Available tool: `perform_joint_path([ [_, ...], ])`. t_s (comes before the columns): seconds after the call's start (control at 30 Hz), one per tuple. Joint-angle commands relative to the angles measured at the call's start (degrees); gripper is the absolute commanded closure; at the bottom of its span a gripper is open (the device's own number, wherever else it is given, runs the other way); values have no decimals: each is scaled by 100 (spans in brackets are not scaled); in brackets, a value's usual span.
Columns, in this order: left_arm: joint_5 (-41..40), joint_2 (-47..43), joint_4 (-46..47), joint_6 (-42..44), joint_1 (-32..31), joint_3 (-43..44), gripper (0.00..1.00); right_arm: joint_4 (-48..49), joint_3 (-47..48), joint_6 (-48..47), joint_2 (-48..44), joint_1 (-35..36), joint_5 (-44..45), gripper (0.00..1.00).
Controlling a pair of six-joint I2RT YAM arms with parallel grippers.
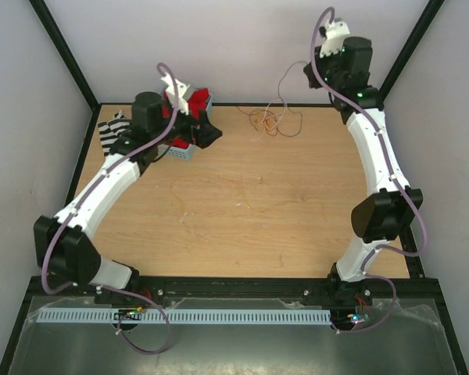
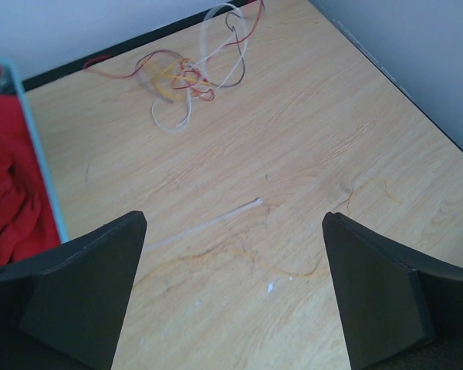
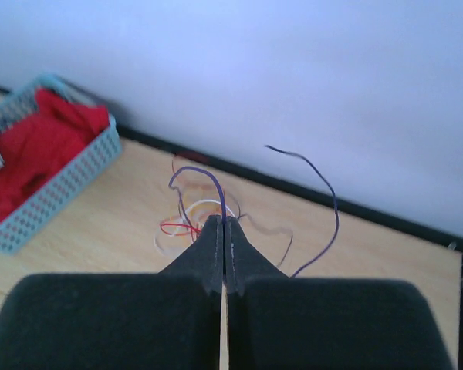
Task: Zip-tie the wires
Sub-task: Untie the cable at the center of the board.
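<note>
Early days on this one, by the look of it: no bundling done, no tie round anything. Pinching one thin dark strand in the right pincer (image 3: 224, 220), pressed hard together, up high against the back wall. Trailing down from there to the rest of the wires (image 1: 272, 119), sprawled in loose red, orange and pale loops on the worktop (image 1: 242, 226) near the back edge, right of centre. Hanging above the boards with the left pincer (image 2: 235, 218), spread wide, gripping nothing. Spotting the zip tie (image 2: 208, 221) flat on the wood below, in view between those spread tips: straight, unlooped, small head at the far end, well apart from the bunch. Judging from that: gathering the strands, fetching the tie, wrapping it round, threading the tail and cinching, all left to do. Now the surroundings. Pale wood-grain worktop, scuffed with faint marks and a few stray hair-thin threads. Back-left, a light blue mesh basket (image 3: 69, 181) stuffed with red cloth (image 3: 42, 131), and further left a black-and-white striped item (image 1: 113, 129), too small to name. Plain white walls on three sides, black frame bars up the corners and along the base. At the near edge, a black rail under both arm bases, then a white slotted strip (image 1: 219, 316) across a grey metal sheet (image 1: 242, 351).
</note>
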Motion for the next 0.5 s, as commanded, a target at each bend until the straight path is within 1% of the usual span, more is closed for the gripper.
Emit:
perform_joint_path([
  [0.0, -154, 602, 1207, 243, -274, 432, 1, -177, 632, 315, -109, 12, 127, 100],
  [0.2, -394, 1772, 1723, 260, -705, 1222, 1, -171, 1219, 414, -141, 14, 133, 100],
  [0.33, -535, 2499, 2177, 256, -961, 1754, 1, -179, 1198, 464, -305, 12, 57, 100],
  [0.47, -458, 3165, 2818, 39, -1150, 2209, 1, -179, 1087, 560, -484, 12, -42, 100],
])
